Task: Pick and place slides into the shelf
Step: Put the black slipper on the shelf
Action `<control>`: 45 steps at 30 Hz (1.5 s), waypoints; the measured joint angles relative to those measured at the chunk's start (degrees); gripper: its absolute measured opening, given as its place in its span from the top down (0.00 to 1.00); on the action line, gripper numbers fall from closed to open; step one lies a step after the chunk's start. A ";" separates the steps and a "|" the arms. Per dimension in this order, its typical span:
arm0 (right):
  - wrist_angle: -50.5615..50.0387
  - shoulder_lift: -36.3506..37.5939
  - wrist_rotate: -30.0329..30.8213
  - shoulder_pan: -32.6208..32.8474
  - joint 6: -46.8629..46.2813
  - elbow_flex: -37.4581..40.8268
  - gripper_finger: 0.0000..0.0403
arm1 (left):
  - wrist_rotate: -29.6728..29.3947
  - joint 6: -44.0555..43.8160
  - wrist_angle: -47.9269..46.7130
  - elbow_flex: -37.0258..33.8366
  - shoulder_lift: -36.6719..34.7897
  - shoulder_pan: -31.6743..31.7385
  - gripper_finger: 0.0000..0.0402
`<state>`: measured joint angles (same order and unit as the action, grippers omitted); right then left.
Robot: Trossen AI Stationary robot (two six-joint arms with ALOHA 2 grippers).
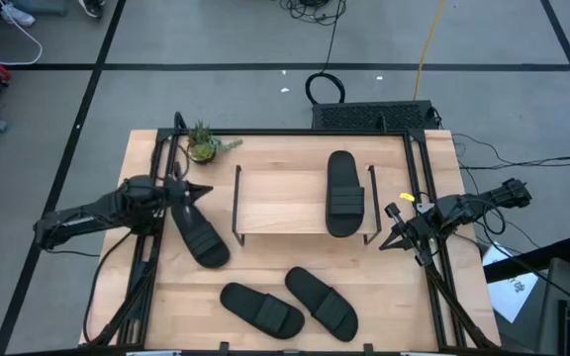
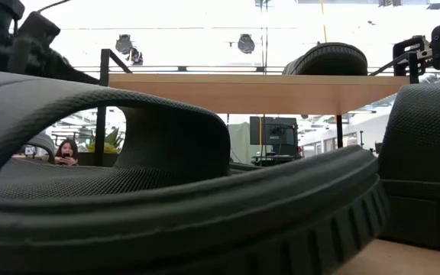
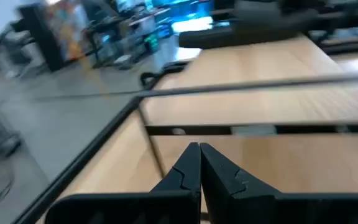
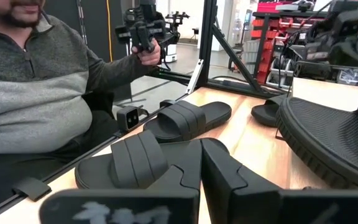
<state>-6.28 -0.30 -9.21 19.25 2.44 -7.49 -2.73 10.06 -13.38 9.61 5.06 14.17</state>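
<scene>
The shelf [image 1: 285,203] stands mid-table on thin black wire legs. One black slide [image 1: 344,193] lies sole-down on the right half of its plank, and also shows in the low view [image 2: 327,59]. A second slide [image 1: 198,235] lies on the table left of the shelf. Two more slides [image 1: 261,309] [image 1: 322,301] lie side by side near the front edge. My left gripper [image 1: 204,190] [image 3: 199,163] is shut and empty, above the left slide's far end, pointing at the shelf. My right gripper [image 1: 386,242] [image 4: 201,171] is shut and empty by the shelf's right legs.
A small potted plant [image 1: 203,146] stands at the table's far left corner. A black frame rail [image 1: 295,133] runs round the tabletop. In the right wrist view a person [image 4: 36,93] sits beyond the table's front edge, one hand raised with a device.
</scene>
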 joint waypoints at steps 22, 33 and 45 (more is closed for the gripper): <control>0.01 0.01 0.00 0.00 1.65 0.00 1.00 | 1.25 -21.28 -10.15 16.14 14.10 -0.08 0.97; 1.03 0.01 -0.62 0.00 1.28 0.94 1.00 | 9.24 -31.54 -27.30 22.02 33.81 -0.11 0.61; 6.76 0.00 -4.63 -0.02 1.24 4.10 1.00 | 9.72 -41.47 -29.49 21.76 39.45 -2.15 0.23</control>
<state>0.48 -0.30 -13.85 19.22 3.68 -3.39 6.99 -31.41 -42.87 31.38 44.51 12.03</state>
